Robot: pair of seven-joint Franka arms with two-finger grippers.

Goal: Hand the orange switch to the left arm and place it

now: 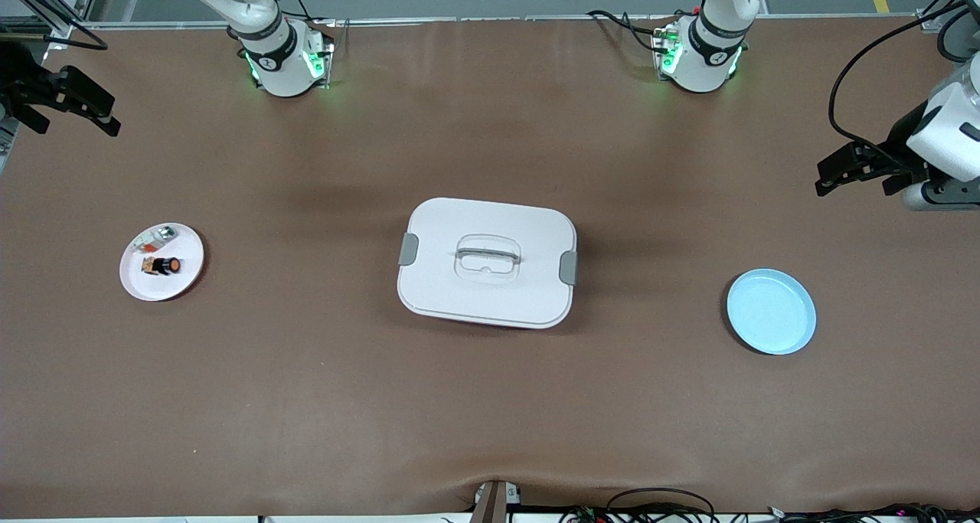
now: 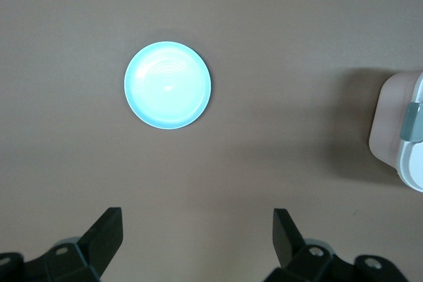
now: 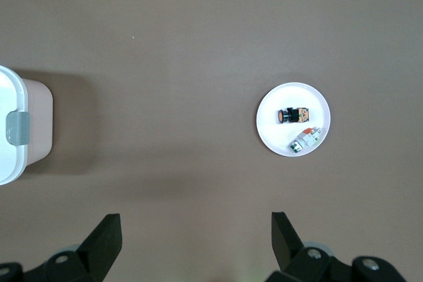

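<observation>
The orange switch [image 1: 162,266] lies on its side on a small white plate [image 1: 184,274] toward the right arm's end of the table; it also shows in the right wrist view [image 3: 293,115]. The white box [image 1: 487,261] with grey latches sits in the middle of the table, and its edge shows in both wrist views [image 3: 13,127] [image 2: 404,138]. My right gripper [image 1: 76,113] [image 3: 195,229] is open and empty, up in the air over the right arm's end of the table. My left gripper [image 1: 854,177] [image 2: 197,222] is open and empty, up over the left arm's end.
A small silver-and-clear part with a red bit [image 1: 157,238] [image 3: 306,139] shares the white plate [image 3: 277,133]. A light blue plate [image 1: 771,311] [image 2: 168,84] lies toward the left arm's end. Cables run along the table edge nearest the front camera.
</observation>
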